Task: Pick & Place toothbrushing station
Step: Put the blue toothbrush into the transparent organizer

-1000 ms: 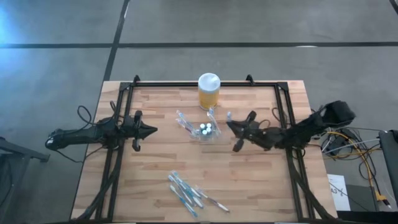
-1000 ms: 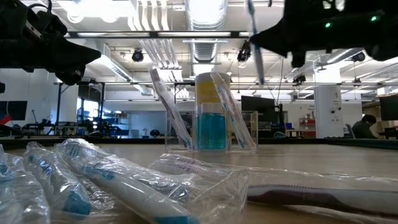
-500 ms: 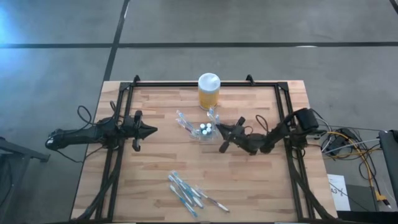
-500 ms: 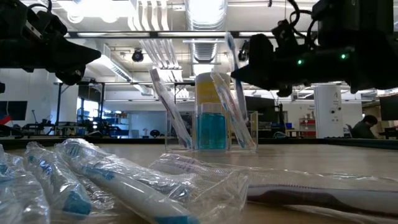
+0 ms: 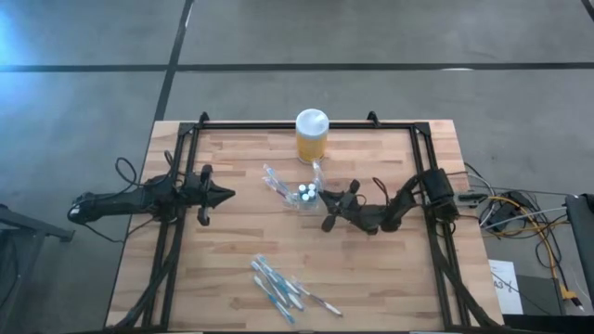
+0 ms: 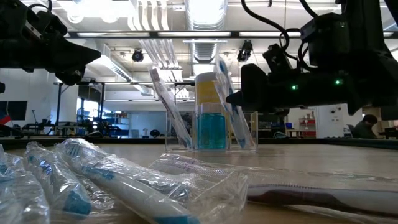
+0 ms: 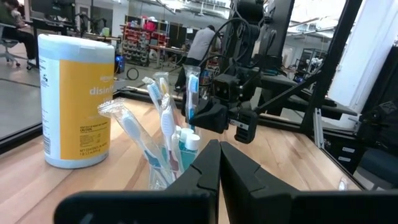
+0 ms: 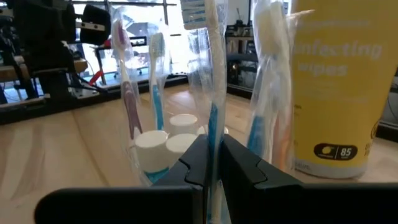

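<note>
The toothbrushing station is a small clear holder at mid-table; it stands on its base with wrapped toothbrushes and white-capped tubes in its slots. My right gripper is level beside the station's right side, shut on a wrapped toothbrush that stands upright. My left gripper is shut and holds nothing, at the table's left, pointing at the station. My right gripper pinches the wrapped toothbrush's handle between its two fingers, through the clear wrapper. The fingers come level from the table's right side and lie across the brush. The brush stands upright, head up. The holder's brushes hide its lower end.
A yellow jar with a white lid stands just behind the station. Several wrapped toothbrushes lie in a pile near the front edge, close to the low camera. Black frame rails run along both table sides.
My right gripper has come down and toward the table's left, from beside and above the station to right against its right side. It has stayed shut on the toothbrush, which has stayed upright and sunk with it.
</note>
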Tool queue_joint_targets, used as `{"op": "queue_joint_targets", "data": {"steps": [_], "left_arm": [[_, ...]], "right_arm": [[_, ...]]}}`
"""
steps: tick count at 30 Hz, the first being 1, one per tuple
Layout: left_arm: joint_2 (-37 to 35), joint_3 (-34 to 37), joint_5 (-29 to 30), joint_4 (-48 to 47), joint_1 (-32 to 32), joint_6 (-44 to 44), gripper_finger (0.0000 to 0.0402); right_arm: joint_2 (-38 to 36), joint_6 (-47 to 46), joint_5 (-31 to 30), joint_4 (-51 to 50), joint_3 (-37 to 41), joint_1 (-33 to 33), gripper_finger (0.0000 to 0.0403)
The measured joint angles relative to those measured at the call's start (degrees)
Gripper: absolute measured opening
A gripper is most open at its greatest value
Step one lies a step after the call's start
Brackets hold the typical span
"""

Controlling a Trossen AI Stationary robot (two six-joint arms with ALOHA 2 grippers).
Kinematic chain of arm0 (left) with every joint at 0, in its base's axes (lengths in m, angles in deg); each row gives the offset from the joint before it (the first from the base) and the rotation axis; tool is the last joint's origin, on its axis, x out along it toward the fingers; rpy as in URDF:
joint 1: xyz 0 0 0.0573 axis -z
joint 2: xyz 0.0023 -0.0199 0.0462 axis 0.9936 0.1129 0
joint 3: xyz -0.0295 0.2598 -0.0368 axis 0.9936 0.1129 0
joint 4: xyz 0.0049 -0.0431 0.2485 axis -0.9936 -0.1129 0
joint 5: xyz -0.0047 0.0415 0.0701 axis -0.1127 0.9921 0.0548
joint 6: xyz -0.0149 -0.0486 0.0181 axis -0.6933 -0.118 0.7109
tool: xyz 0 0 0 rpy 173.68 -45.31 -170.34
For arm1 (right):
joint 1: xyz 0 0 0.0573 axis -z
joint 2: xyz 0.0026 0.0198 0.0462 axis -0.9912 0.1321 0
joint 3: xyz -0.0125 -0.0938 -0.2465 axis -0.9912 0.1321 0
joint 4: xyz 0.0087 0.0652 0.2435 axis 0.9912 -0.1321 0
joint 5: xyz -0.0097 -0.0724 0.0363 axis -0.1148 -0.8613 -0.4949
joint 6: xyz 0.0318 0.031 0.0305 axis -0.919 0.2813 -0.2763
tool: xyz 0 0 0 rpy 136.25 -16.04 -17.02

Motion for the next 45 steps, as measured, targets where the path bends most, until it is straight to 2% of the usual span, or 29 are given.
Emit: {"op": "queue_joint_targets", "data": {"steps": [14, 23, 28, 33, 38, 43, 45], "left_arm": [[0.02, 0.0, 0.04, 0.0, 0.02, -0.01, 0.0009], [0.02, 0.0, 0.07, 0.02, 0.01, -0.29, 0.0009], [0.02, 0.0, 0.15, 0.03, 0.01, -0.29, 0.0009], [0.02, 0.0, 0.15, 0.02, 0.0, -0.55, 0.0009], [0.01, 0.0, 0.13, 0.02, 0.01, -0.58, 0.0009], [0.02, 0.0, -0.15, 0.0, 0.0, -0.6, 0.0009], [0.02, 0.0, -0.24, 0.02, 0.0, -0.6, 0.0009]], "right_arm": [[-1.51, -0.52, 0.63, -1.91, 0.24, -0.5, 0.0028], [-4.8, -1.41, 0.76, -1.93, 0.44, -0.54, 0.0107], [-9.41, 0.58, 0.61, -5.84, 0.8, -0.57, 0.0138], [-18.49, 7.47, 0.42, -7.47, 2.58, -2.39, 0.0151], [-32.36, 12.21, 1.83, -10.82, 7.32, -6.73, 0.0146], [-50.41, 12.36, 15.46, -22.17, 14.44, -8.15, 0.0111], [-57.74, 9.22, 18.53, -28.69, 16.78, -8.17, 0.0088]]}}
